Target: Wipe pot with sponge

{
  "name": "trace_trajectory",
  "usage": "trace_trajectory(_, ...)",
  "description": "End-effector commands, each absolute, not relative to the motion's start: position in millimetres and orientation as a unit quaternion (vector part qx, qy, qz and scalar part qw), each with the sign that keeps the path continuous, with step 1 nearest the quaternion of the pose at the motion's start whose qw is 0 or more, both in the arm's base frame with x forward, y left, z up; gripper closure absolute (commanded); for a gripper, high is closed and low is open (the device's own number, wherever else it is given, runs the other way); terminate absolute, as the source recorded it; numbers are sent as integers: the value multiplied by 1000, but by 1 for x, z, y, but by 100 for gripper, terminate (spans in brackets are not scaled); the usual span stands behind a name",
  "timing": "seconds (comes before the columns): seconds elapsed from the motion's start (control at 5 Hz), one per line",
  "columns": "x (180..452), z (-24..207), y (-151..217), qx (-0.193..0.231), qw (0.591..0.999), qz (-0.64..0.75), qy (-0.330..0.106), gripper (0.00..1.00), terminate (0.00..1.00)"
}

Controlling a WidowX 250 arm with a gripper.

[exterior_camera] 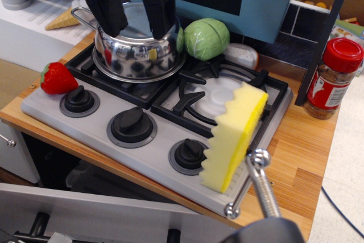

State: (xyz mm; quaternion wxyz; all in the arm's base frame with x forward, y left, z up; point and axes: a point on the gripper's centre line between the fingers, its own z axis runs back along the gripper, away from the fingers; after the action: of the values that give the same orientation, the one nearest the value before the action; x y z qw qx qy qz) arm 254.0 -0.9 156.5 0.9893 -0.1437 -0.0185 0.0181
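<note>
The shiny steel pot (139, 49) stands on the back left burner of the toy stove (85, 120), its wire handle (82, 18) pointing left. My black gripper (135, 11) hangs right over the pot, its fingers (111, 9) spread apart above the pot's top with nothing between them. The yellow sponge (234, 138) lies apart from the gripper at the stove's front right, tilted up on its side, with its zigzag edge facing left.
A green cabbage (206, 38) sits right of the pot, touching or nearly touching it. A red strawberry (57, 79) lies at the stove's left edge. A spice jar (334, 78) stands on the right. Three black knobs (132, 124) line the front. A metal rod (263, 183) rises at the front right.
</note>
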Motion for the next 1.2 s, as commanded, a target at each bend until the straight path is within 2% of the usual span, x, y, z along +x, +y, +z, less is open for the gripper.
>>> trace_trajectory(0.0,254,157,-1,-144,989,18,-19,0,0)
trace_trajectory(0.4,238,163,-58,-137,989,-13,-48,0,0)
trace_trajectory(0.6,234,159,-76,-134,989,-22,-50,0,0)
trace_trajectory(1.0,245,139,-96,-134,989,1,-57,0,0)
